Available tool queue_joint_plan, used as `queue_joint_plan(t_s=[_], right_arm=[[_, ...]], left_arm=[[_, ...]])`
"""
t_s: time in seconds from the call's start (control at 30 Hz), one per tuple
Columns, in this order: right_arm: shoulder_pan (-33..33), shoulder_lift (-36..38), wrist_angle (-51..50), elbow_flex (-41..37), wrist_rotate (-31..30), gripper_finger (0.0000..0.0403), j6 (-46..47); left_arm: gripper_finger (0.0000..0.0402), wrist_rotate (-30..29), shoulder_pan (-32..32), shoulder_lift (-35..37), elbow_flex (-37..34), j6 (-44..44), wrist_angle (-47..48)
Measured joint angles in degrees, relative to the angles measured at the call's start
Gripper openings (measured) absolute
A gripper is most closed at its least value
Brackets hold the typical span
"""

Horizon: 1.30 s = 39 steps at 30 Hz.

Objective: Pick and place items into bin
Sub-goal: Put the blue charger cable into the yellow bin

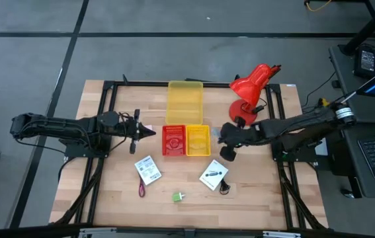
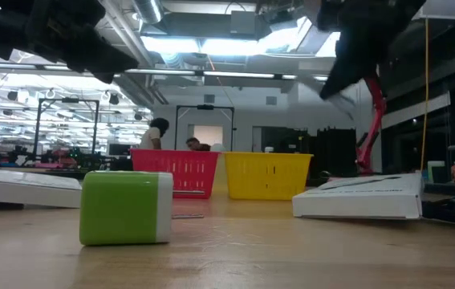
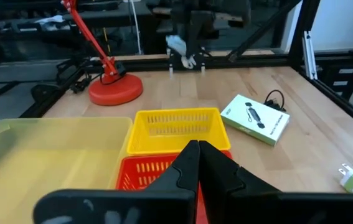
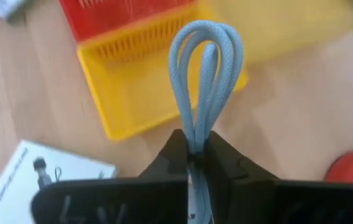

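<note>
— Gripping anything, the right gripper (image 4: pixel 196 149)?
— Yes — its fingers pinch a looped pale blue cord (image 4: pixel 206 81), hanging just beside the yellow basket (image 1: pixel 198 140), on the lamp (image 1: pixel 250 89) side.
— And the left gripper (image 1: pixel 149 131)?
— Fingers pressed together on nothing, tips near the red basket (image 1: pixel 173 140).
— What lies on the table (image 1: pixel 108 192)?
— Two white packets (image 1: pixel 148 170) (image 1: pixel 213 175), a green block (image 1: pixel 177 196), a dark red tool (image 1: pixel 141 189) beside the left packet, and a black cable (image 1: pixel 225 186) by the right one.
</note>
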<state>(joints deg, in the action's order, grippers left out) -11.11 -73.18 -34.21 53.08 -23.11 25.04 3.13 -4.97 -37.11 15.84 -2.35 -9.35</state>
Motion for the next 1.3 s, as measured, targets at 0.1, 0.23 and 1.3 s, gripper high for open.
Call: queue_joint_plan(t_s=[0.1, 0.23, 1.3], right_arm=[[-1.8, 1.6, 3.8, 0.0, -2.0, 0.0011, -2.9], [-4.2, 1.8, 14.3, -3.2, -2.9, 0.0011, -8.7], [-5.8, 1.2, 76.7, -27.9, 2.2, 0.0010, -22.4]], left_arm=[[0.0004, 0.0, 0.0, 0.6, 0.0, 0.1, -0.1], [0.0004, 0.9, 0.0, 2.0, 0.0, 0.1, 0.0], [0.0003, 6.9, 3.9, 4.7, -0.4, -3.0, -0.8]])
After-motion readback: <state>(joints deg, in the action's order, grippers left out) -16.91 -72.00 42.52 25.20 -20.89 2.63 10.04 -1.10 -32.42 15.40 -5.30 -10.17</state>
